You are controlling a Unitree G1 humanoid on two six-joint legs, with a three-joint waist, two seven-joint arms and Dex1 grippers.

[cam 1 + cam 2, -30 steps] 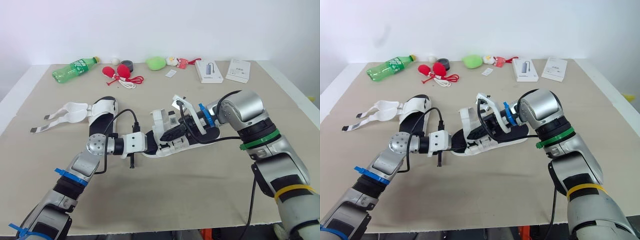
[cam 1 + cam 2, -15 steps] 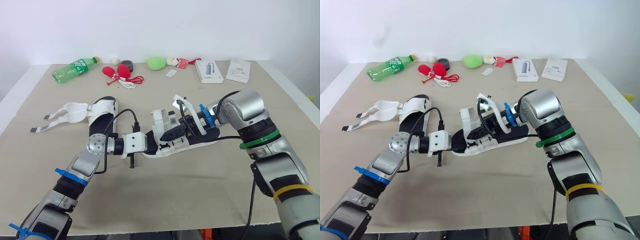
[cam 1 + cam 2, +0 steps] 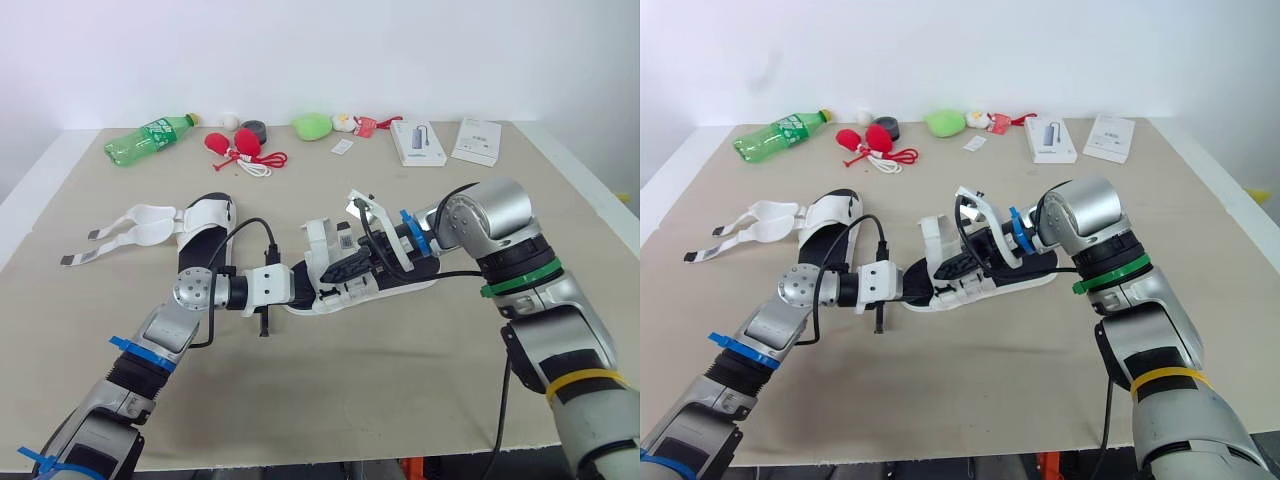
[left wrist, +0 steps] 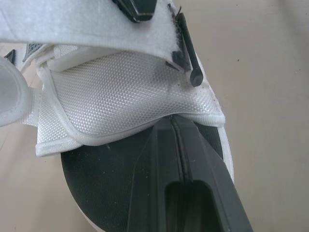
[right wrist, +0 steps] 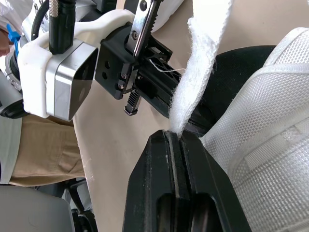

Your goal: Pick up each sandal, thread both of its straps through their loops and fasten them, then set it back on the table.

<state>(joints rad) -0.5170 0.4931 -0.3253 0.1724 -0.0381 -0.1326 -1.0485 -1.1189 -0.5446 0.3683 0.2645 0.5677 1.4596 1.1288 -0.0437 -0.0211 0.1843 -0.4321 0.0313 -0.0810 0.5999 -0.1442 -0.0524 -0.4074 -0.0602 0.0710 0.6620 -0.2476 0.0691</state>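
A white sandal (image 3: pixel 385 281) with a black footbed lies tilted in the middle of the table, held from both sides. My left gripper (image 3: pixel 312 291) is shut on its white mesh upper (image 4: pixel 120 101), the fingertips (image 4: pixel 193 164) pressed together at the mesh edge. My right gripper (image 3: pixel 343 268) comes from the right and is shut on a loose white strap (image 5: pixel 205 67) that rises from the sandal. A second sandal (image 3: pixel 200 228) lies to the left with its straps (image 3: pixel 120 232) unfastened and spread out on the table.
Along the far edge lie a green bottle (image 3: pixel 148 138), red bulb-shaped items with a cord (image 3: pixel 238 147), a green soft toy (image 3: pixel 312 125) and two white boxes (image 3: pixel 417 142) (image 3: pixel 476 140). Bare tabletop (image 3: pixel 380 380) stretches in front of the sandal.
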